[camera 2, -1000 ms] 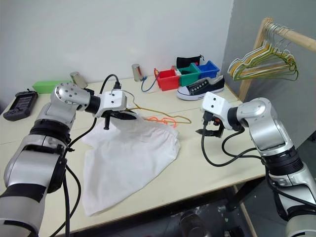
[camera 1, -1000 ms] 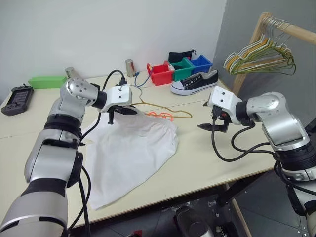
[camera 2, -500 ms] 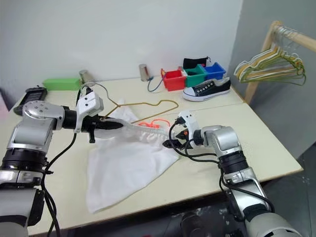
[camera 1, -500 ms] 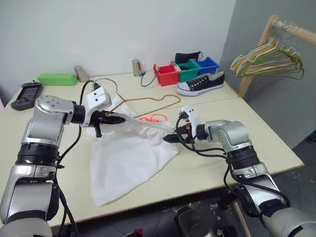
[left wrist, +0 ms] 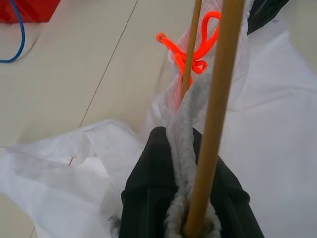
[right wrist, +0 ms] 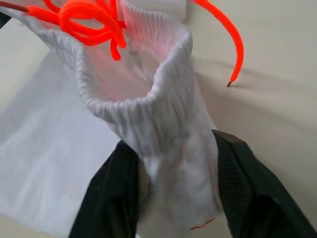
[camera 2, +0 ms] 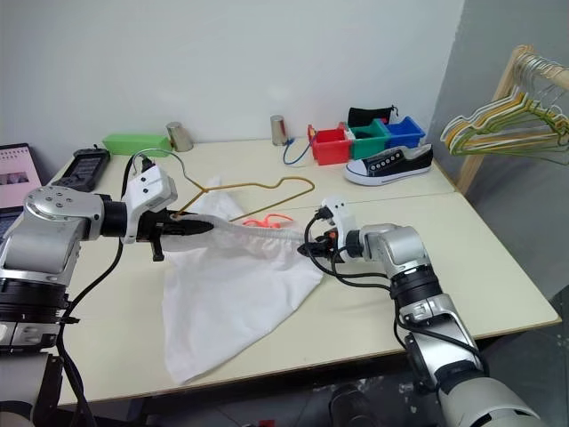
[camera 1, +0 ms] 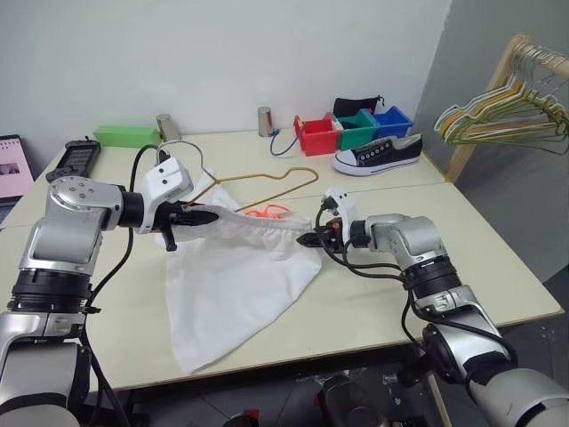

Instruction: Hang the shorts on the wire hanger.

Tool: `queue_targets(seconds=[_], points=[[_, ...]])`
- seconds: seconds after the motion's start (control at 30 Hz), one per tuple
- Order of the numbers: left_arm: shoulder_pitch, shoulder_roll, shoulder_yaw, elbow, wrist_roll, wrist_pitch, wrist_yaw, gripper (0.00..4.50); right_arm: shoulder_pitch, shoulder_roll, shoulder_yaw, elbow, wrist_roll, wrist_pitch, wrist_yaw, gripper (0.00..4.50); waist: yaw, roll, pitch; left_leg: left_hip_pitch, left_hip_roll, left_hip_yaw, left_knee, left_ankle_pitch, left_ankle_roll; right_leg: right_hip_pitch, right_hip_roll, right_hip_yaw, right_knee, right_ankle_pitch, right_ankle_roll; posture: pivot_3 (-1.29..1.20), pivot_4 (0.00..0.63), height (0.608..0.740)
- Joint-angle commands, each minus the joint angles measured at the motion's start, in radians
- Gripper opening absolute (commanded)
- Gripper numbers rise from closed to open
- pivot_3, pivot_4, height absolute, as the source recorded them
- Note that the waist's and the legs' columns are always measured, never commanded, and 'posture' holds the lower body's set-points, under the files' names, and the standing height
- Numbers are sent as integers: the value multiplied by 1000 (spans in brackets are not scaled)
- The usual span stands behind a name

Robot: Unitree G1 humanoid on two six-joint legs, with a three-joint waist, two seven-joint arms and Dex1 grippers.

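Note:
The white shorts (camera 1: pixel 231 285) lie spread on the table, their gathered waistband lifted and stretched between my two grippers. My left gripper (camera 1: pixel 206 214) is shut on the waistband's left end; in its wrist view the black fingers (left wrist: pixel 148 188) pinch the cloth. The yellowish wire hanger (camera 1: pixel 267 178) runs right alongside this grip (left wrist: pixel 213 109), with its hook (camera 1: pixel 173 147) above that wrist. My right gripper (camera 1: pixel 308 240) is closing on the waistband's right end, with cloth bunched between its fingers (right wrist: pixel 114 193). The orange drawstring (camera 1: pixel 267 212) hangs at the waistband's middle.
At the table's back stand red (camera 1: pixel 316 133), green (camera 1: pixel 357 124) and blue (camera 1: pixel 396 117) bins, a black sneaker (camera 1: pixel 378 153), two metal cups (camera 1: pixel 265 120), a green box (camera 1: pixel 124 135) and a handheld device (camera 1: pixel 80 158). A wooden rack with several hangers (camera 1: pixel 507 111) stands at the right.
My right gripper swung left and down to the waistband's right end and is closing on it. My left gripper drew its end of the waistband to the left. The camera view shifted.

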State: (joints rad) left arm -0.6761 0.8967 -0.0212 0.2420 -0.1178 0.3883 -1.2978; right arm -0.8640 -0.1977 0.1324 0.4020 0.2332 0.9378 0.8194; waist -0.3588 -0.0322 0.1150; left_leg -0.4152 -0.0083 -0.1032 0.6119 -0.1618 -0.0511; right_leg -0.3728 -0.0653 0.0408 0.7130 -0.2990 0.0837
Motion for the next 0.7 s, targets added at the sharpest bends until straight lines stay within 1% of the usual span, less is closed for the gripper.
queue_targets(seconds=[0.03,0.13,0.17,0.2,0.43,0.7], points=[[-30,16,20,-10,-19,-6,12,38,-22,-23,-19,-81,43,6,18,1034,0,0,0,0,0,0,0,0,0,0,0,0,0,0,0,-247,19,740],[-34,14,16,-2,-17,-13,10,38,-12,-48,-14,-110,53,13,22,422,0,0,0,0,0,1,0,0,0,0,1,0,0,0,0,-254,23,740],[-34,14,14,0,-16,-15,9,38,-10,-57,-13,-116,53,13,22,144,0,0,0,0,0,1,0,0,0,0,1,0,0,0,0,-255,24,740],[-33,15,14,0,-17,-16,8,38,-8,-66,-13,-122,54,12,22,59,0,0,0,0,0,1,0,0,0,0,1,0,0,0,0,-257,25,740],[-40,36,-11,33,10,-60,-5,38,5,-156,25,-178,45,-24,66,59,-1,0,0,0,0,1,0,0,0,0,1,0,-1,0,0,-267,32,740],[-44,69,-37,46,12,-97,-53,38,15,-244,32,-180,44,-40,99,59,-1,0,0,0,1,2,-1,0,0,0,1,1,-3,0,0,-269,40,740]])
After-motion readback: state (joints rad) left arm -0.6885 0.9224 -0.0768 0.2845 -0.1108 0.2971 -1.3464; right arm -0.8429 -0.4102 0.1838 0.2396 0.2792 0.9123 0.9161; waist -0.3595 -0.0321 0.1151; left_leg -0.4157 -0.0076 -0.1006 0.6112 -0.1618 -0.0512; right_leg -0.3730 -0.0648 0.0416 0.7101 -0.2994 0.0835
